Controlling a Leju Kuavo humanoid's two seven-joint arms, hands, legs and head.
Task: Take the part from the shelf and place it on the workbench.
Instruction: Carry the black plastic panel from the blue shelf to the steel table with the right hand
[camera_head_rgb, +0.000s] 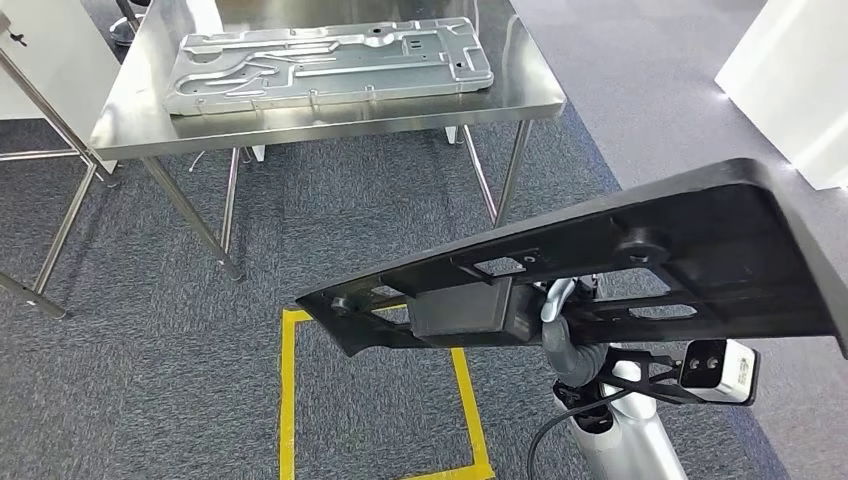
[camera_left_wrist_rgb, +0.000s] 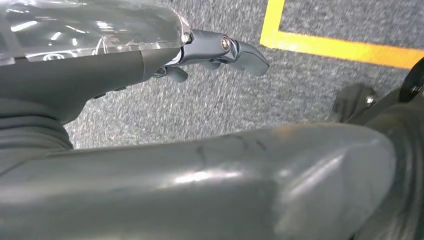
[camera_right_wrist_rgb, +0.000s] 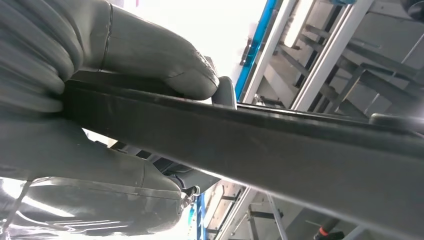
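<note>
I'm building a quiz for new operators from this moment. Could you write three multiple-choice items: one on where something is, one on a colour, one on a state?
1. Where does the silver metal panel lie?
A. on the steel table
B. on the carpet
C. in the right hand

2. What colour is the tape square on the floor?
A. red
B. yellow
C. blue

3. What is the right hand doing?
A. hanging open
B. pressing the table
C. gripping the black plastic part

Answers: 1 A, the panel rests flat on the tabletop; 2 B, the tape is plainly yellow; 3 C, the thumb and fingers clamp the part's edge in the right wrist view.
</note>
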